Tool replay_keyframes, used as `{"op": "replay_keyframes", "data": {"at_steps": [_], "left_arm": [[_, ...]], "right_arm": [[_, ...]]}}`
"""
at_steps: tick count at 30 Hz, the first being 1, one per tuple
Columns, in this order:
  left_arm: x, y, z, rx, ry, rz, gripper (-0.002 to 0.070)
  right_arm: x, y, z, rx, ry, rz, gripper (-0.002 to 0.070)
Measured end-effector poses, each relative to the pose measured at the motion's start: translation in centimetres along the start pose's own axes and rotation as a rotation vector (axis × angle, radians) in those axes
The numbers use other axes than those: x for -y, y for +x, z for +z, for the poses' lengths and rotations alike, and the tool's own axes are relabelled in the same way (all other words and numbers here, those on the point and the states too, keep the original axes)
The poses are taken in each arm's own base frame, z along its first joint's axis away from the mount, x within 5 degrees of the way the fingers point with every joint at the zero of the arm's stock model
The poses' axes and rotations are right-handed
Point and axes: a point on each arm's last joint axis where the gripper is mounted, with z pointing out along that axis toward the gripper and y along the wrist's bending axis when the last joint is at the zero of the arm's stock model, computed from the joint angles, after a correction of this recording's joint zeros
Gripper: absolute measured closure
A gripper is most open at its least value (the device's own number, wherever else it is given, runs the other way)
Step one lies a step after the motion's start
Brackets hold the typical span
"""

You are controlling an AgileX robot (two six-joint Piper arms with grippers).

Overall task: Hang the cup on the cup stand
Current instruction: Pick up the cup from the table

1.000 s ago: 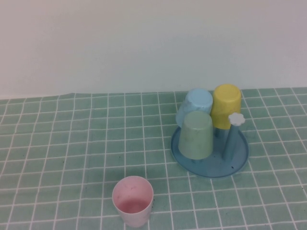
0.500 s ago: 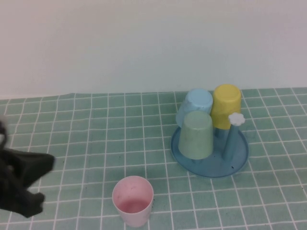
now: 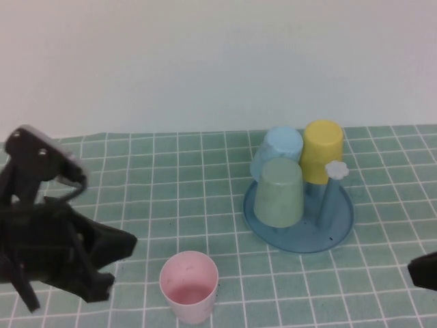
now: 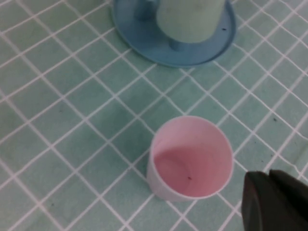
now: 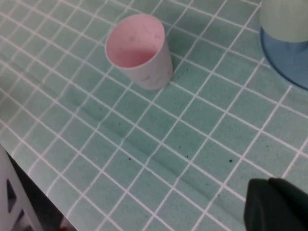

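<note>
Upright tapered pink cup (image 3: 189,285) between left claw (image 3: 102,263), right claw (image 3: 425,270).

Cup (image 3: 189,285) stands upright on tabletop (image 3: 171,191), front-left of cup stand (image 3: 299,232). Left end effector (image 3: 102,263) just left of cup; right end effector (image 3: 425,271) at far right edge.

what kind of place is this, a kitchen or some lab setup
Likely a lab tabletop rig, not a kitchen: a green checked tablecloth against a bare white wall, holding only the pink cup and cup stand. The left gripper is beside the cup; the right gripper is at the table's right edge.
</note>
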Motion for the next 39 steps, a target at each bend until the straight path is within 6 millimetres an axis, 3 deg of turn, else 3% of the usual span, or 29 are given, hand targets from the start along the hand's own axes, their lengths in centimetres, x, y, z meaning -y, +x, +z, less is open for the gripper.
{"op": "replay_keyframes", "data": {"at_steps": [6,7,11,17,27,32,33,34,36,37,38,39], "left_arm": [[1.8,0.3,1.1,-0.088,-0.047,0.04,0.0677],[1.7,0.0,1.3,-0.069,-0.086,-0.034,0.0674],[1.2,-0.1,2.1,-0.09,-0.126,0.001,0.0677],[0.2,-0.1,4.7,-0.207,-0.106,-0.034,0.0677],[-1.8,-4.4,9.5,-0.442,-0.026,0.01,0.0667],[-3.0,-4.6,11.6,-0.58,-0.015,0.013,0.0531],[-3.3,-4.6,12.0,-0.593,-0.019,0.014,0.037],[-3.5,-4.6,12.4,-0.603,-0.021,0.014,0.0448],[-3.8,-4.5,13.1,-0.615,-0.019,0.015,0.0391],[-4.0,-4.5,13.4,-0.615,-0.02,0.017,0.0317],[-4.1,-4.4,13.6,-0.616,-0.021,0.017,0.0353],[-4.3,-4.3,13.9,-0.621,-0.022,0.022,0.0343]], "right_arm": [[-0.5,-2.4,1.9,-0.154,0.09,-0.066,0.0678],[-0.4,-2.4,2.2,-0.178,0.115,-0.061,0.0678],[0.2,-2.3,4.1,-0.272,0.202,-0.007,0.0678],[0.9,-2.2,6.7,-0.361,0.168,0.012,0.0678],[0.0,-2.1,8.0,-0.404,0.016,-0.059,0.0678],[0.0,-2.1,8.0,-0.406,0.014,-0.069,0.0678],[0.0,-2.1,8.0,-0.406,0.014,-0.07,0.0678],[0.0,-2.1,8.0,-0.406,0.013,-0.072,0.0678],[0.0,-2.1,8.0,-0.406,0.012,-0.076,0.0678],[0.0,-2.1,8.0,-0.406,0.012,-0.076,0.0678],[0.0,-2.1,8.0,-0.406,0.012,-0.078,0.0678],[0.0,-2.1,8.0,-0.404,0.013,-0.078,0.0678]]}}
